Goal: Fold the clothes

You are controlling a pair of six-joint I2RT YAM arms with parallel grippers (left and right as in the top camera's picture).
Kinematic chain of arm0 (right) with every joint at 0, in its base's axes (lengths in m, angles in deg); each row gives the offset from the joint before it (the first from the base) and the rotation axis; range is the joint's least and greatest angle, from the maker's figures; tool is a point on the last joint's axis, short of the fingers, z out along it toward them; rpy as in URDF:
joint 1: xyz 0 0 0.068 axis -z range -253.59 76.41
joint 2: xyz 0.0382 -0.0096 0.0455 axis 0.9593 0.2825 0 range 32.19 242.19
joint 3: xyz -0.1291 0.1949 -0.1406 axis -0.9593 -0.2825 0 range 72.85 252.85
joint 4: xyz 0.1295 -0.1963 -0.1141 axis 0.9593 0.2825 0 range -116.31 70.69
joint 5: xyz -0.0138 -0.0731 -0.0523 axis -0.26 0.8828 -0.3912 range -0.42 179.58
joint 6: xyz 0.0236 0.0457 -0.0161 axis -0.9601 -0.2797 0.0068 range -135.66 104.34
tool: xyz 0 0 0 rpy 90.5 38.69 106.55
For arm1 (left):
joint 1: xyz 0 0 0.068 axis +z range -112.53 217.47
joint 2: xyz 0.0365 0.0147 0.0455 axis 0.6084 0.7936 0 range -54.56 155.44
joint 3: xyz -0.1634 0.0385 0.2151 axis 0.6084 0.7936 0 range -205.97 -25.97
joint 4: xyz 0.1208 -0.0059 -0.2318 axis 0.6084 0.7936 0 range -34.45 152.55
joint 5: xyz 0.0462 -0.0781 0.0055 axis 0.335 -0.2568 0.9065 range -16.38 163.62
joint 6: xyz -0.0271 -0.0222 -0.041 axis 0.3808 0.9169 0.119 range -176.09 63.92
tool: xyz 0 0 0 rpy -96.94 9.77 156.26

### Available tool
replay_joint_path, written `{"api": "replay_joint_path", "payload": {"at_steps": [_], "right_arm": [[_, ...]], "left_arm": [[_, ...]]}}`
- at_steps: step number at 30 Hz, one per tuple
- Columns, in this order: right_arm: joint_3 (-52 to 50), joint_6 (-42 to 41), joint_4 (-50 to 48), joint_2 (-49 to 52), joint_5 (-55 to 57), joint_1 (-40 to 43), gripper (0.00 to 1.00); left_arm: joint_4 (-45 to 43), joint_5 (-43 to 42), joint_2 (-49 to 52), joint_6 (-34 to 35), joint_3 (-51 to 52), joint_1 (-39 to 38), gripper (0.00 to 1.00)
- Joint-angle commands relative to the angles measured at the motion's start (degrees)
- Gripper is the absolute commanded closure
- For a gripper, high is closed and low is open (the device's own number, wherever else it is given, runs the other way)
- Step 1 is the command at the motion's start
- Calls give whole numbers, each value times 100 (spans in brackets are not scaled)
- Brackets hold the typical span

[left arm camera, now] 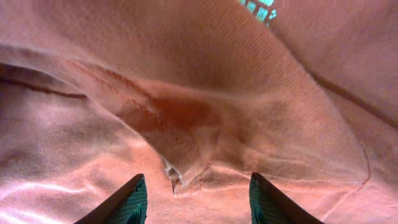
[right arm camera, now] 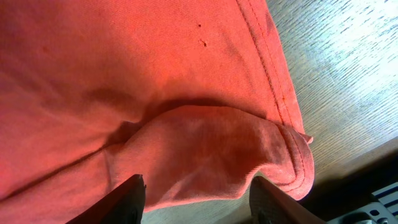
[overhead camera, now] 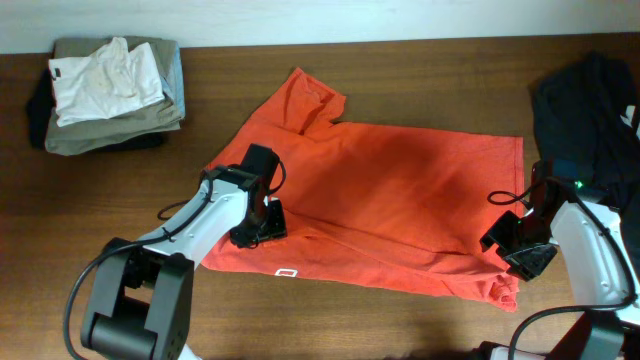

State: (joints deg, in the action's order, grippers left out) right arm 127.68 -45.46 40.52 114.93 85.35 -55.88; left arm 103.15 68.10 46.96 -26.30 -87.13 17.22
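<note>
Brown table [overhead camera: 420,70] holds the T-shirt [overhead camera: 400,190] lengthwise across, hem rightward; left hand [left arm camera: 198,178] and right hand [right arm camera: 198,182] gape.

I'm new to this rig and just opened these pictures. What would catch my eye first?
The big red-orange T-shirt spread mid-table dominates. The left gripper sits open over its left side, the right gripper open at its bunched near-right corner. A folded pile sits at the far left corner.
</note>
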Motion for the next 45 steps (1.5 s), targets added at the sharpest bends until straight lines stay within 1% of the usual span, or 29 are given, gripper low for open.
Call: {"api": "replay_joint_path", "payload": {"at_steps": [1,6,8,10,11,12,13,15,18,20,22,24,26,29,31,34,35,37,42,43,45], "right_arm": [[-28,-17,2,-13,-28,31,42],[-28,-17,2,-13,-28,31,42],[-28,-17,2,-13,-26,31,42],[-28,-17,2,-13,-26,31,42],[-28,-26,11,-13,-26,31,43],[-28,-140,31,-13,-20,31,45],[-28,-323,44,-15,-11,31,47],[-28,-439,42,-103,-9,31,48],[-28,-505,98,-702,35,31,49],[-28,-503,280,-1130,35,31,46],[-28,-498,638,-1502,11,31,41],[-31,-498,1060,-1589,7,31,40],[-31,-501,1228,-1582,-33,31,40],[-42,-560,1178,-1582,-164,31,40],[-210,-610,1001,-1582,-461,31,40],[-977,-776,245,-1582,-922,31,47],[-1290,-866,-68,-1582,-929,31,47],[-1593,-866,-450,-1582,-929,31,48],[-1681,-863,-885,-1543,-929,31,48],[-1681,-866,-955,-1486,-933,31,52],[-1681,-866,-1069,-1342,-938,31,65]], "left_arm": [[-79,83,-114,55,98,4,48],[-302,83,-114,52,315,4,48],[-363,83,-114,52,317,4,57],[-369,83,-114,52,317,4,61],[-369,83,-114,52,317,4,64],[-369,83,-114,52,317,4,66],[-369,83,-114,52,317,4,71],[-382,85,-114,52,317,4,85],[-409,87,-114,52,317,4,100],[-461,87,-114,52,317,4,100],[-540,85,-114,52,317,4,100],[-625,87,-114,52,317,4,100],[-649,85,-114,52,317,4,100],[-651,85,-114,52,317,4,100],[-651,85,-114,52,317,4,100],[-660,85,-114,52,317,4,100],[-656,85,-114,52,317,4,100],[-647,85,-114,52,317,4,100],[-662,85,-114,52,317,4,100],[-662,85,-114,52,317,4,100],[-660,85,-114,52,317,4,100]]}}
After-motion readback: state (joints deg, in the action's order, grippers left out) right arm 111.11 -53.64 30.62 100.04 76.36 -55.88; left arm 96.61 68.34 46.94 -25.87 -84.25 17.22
